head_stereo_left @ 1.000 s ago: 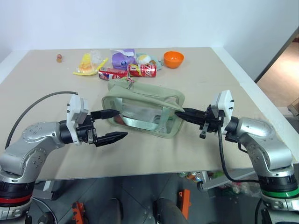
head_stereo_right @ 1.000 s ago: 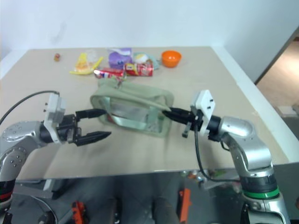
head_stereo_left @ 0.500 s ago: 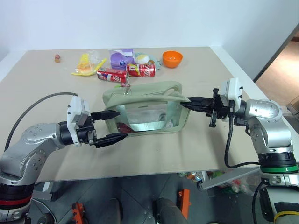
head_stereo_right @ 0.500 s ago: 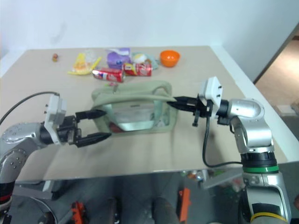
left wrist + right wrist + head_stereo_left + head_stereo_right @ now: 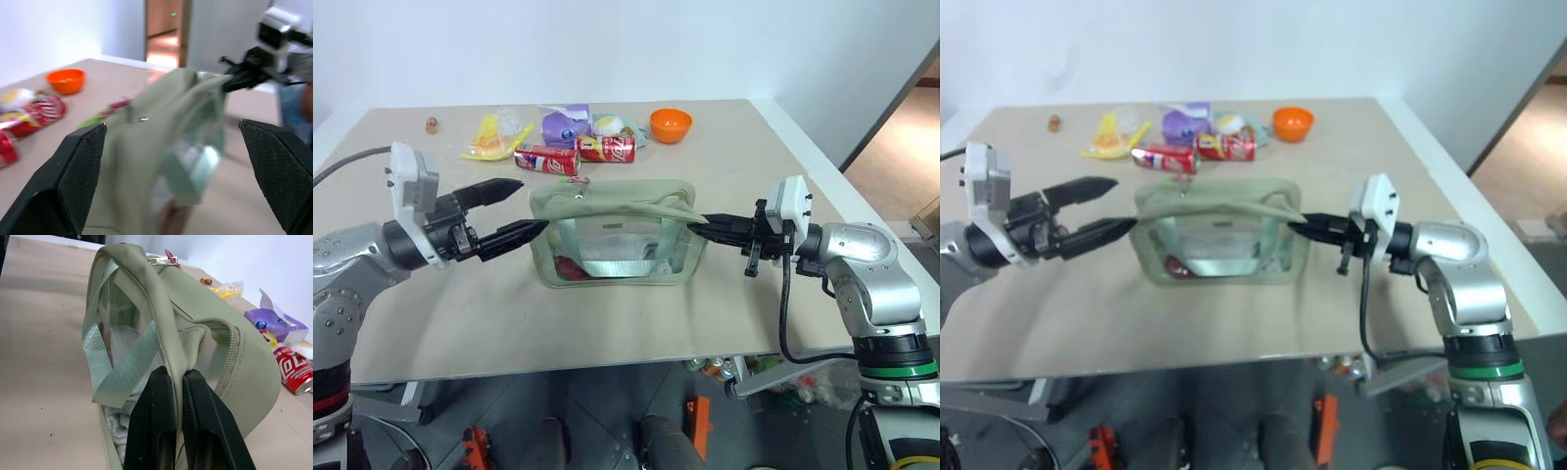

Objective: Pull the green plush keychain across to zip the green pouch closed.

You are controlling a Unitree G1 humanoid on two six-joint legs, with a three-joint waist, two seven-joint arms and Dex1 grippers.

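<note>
The green pouch (image 5: 607, 210) stands upright mid-table, its clear window facing me, with a pale webbing strap (image 5: 124, 369) down its side. My right gripper (image 5: 697, 228) is shut on the fabric at the pouch's right end; the right wrist view shows its fingers (image 5: 152, 421) pinching that fold. My left gripper (image 5: 536, 204) hangs open just off the pouch's upper left corner, touching nothing, and in the left wrist view the pouch (image 5: 161, 147) lies ahead between its spread fingers. A metal zipper pull (image 5: 159, 260) with a pink clip sits at the top's far end. The green plush keychain is partly hidden.
At the back of the table lie an orange bowl (image 5: 671, 124), two red cans (image 5: 610, 148), a purple packet (image 5: 566, 124), a yellow packet (image 5: 494, 137) and a small brown object (image 5: 432, 124). The table's right edge (image 5: 822, 171) runs close behind my right arm.
The pouch went from leaning to standing upright, still held at its right end. My open left gripper rose and drew left, from low in front of the pouch to beside its upper left corner.
</note>
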